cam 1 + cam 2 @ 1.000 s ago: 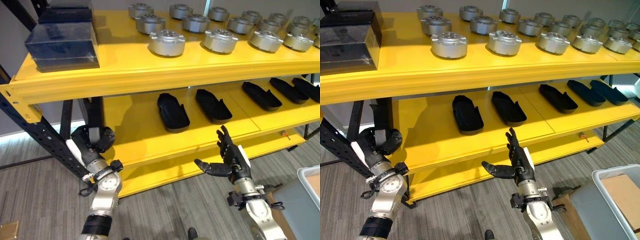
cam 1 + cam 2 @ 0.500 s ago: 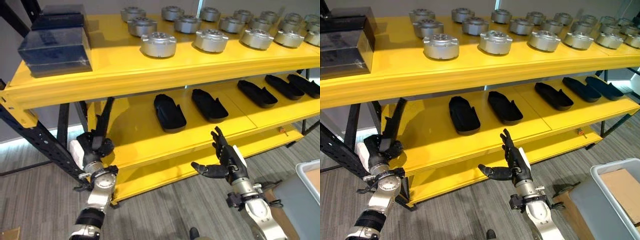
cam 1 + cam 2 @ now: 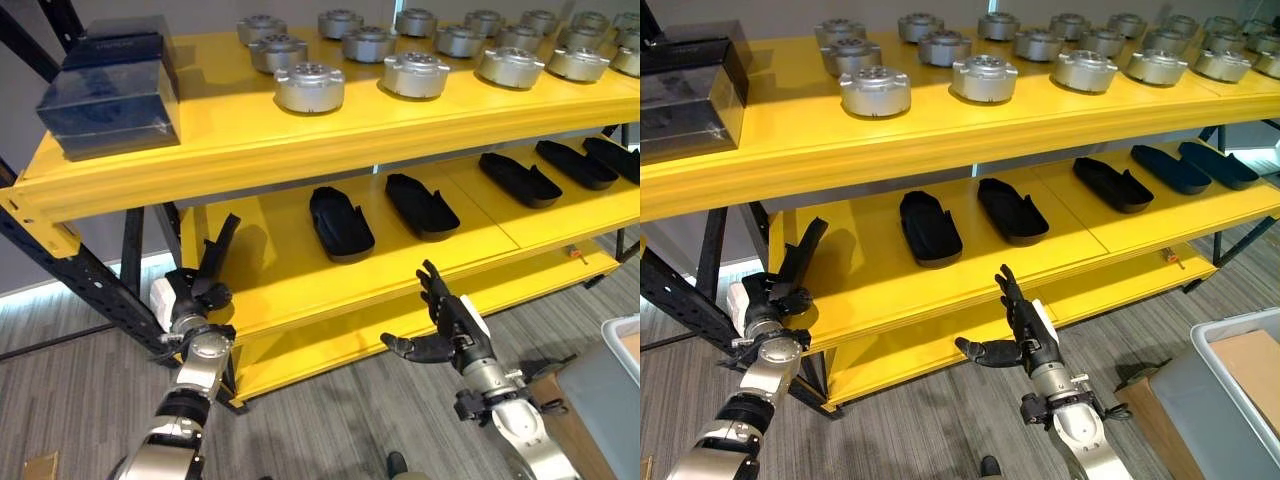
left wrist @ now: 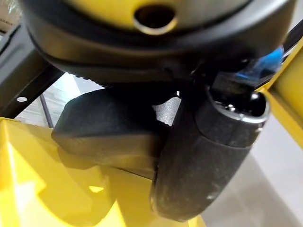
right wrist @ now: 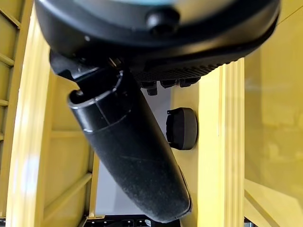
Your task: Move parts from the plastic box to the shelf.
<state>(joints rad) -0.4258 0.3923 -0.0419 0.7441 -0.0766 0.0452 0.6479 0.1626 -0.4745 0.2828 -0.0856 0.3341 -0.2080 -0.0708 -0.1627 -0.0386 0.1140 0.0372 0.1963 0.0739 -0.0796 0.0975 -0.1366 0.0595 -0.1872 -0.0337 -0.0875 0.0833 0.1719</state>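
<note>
Silver-grey arms, dark hands [image 3: 455, 325], white-covered backs

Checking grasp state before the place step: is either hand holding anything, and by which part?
The left hand is shut on a black part, gripped at its lower end, the rest sticking up towards the middle shelf. The right hand is open and holds nothing.

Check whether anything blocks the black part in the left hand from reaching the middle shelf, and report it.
Nothing visible blocks it. The left hand holds the black part at the left end of the middle shelf, where the yellow surface is bare. The nearest black tray lies further right. The right hand hangs open below the shelf's front edge.
</note>
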